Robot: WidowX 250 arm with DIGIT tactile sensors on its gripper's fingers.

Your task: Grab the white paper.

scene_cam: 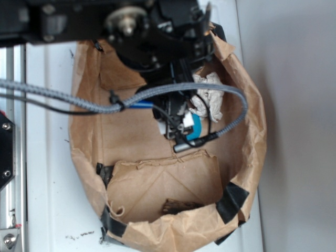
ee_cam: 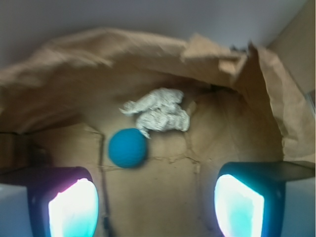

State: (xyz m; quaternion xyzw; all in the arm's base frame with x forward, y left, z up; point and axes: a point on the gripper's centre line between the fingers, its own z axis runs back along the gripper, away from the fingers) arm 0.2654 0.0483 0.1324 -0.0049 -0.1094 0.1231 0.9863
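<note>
1. Exterior view. The gripper point(scene_cam: 181, 123) hangs inside the brown paper bag point(scene_cam: 131, 136), low over its floor. The arm and a grey braided cable point(scene_cam: 63, 97) cover most of the tool, so this view does not show how the jaws stand.
2. Exterior view, position. The white paper point(scene_cam: 210, 97) lies on the bag floor at about 1 o'clock from the gripper, just beside it and near the bag's upper right wall.
3. Exterior view, risk. The folded-in bag wall stands close to the tool on that side; a lateral move toward the wad could catch the brown paper and drag the bag.
4. Wrist view. The two fingers point(ee_cam: 74, 207) sit at the bottom corners, spread wide with nothing between them.
5. Wrist view, position. The white paper point(ee_cam: 160, 111) lies ahead at 12 o'clock, centred between the fingers but not yet within their span.
6. Wrist view, risk. A teal ball point(ee_cam: 127, 147) touches or nearly touches the wad at its 7 o'clock, on the left finger's side. An advance offset to the left could pinch the ball, or knock it against the paper and shift the wad.
</note>
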